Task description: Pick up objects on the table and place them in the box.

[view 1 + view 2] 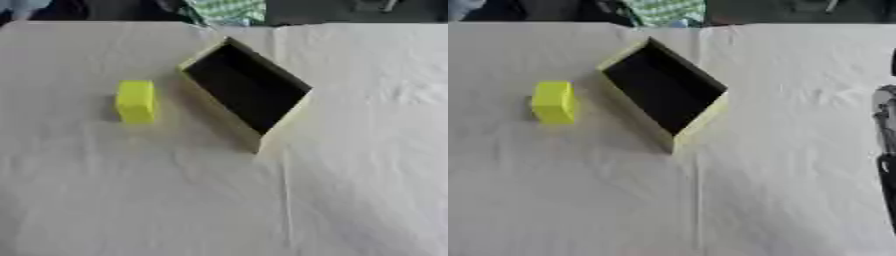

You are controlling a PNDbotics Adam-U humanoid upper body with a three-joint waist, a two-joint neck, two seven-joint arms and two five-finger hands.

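The yellow block (136, 101) sits alone on the cloth-covered surface (131, 200), just left of the open box (245, 87), which is angled and empty to receive it. Only a dark arm (885, 150) shows at the right edge; I can't see either robot hand.

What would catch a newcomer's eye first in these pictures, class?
A bright yellow block stands alone on the pale tablecloth, left of centre. Just to its right and apart from it sits an open box with a dark inside and pale yellow walls, set at a slant. At the right edge of the right eye view, part of a black and silver arm shows.
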